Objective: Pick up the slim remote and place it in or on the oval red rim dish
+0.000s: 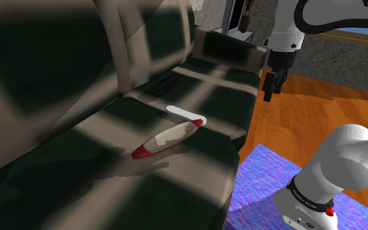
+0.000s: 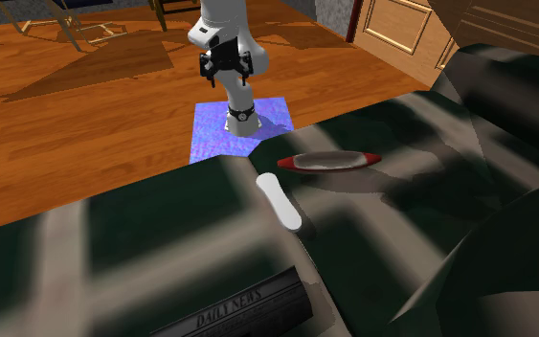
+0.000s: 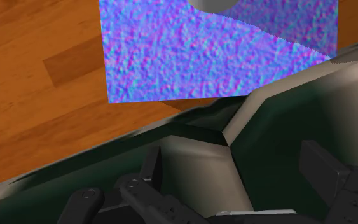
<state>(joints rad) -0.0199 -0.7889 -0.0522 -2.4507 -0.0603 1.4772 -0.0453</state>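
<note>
Remote [image 1: 185, 114] on the sofa seat [image 1: 97, 137], that's my target, so I sweep the shoulder view from its left. First comes the oval dish [image 1: 165, 140], shallow, red-rimmed, pale inside, lying on the plaid cushion. Just to its right is the remote, one end close beside the dish's tip; in the second exterior view a narrow gap seems to part them. Further right, off the cushion and over the wood floor [image 1: 319, 91], hangs my tool [image 1: 272, 82], well apart from both. In the wrist view my fingers [image 3: 151, 167] stand wide with nothing between them.

Now the worries, same order. The dish sits so near that a careless descent could clip its rim and skid it along the cushion. The remote lies flat and low on soft upholstery, so I judge my fingertips may dig into fabric before they close, or pinch it off-centre and let it swing out. And on my side, the sofa's front edge stands between tool and target; come in too low and I bump it.

As for looks, the remote is plain white, long and thin, with rounded ends and no buttons that I can make out.
</note>
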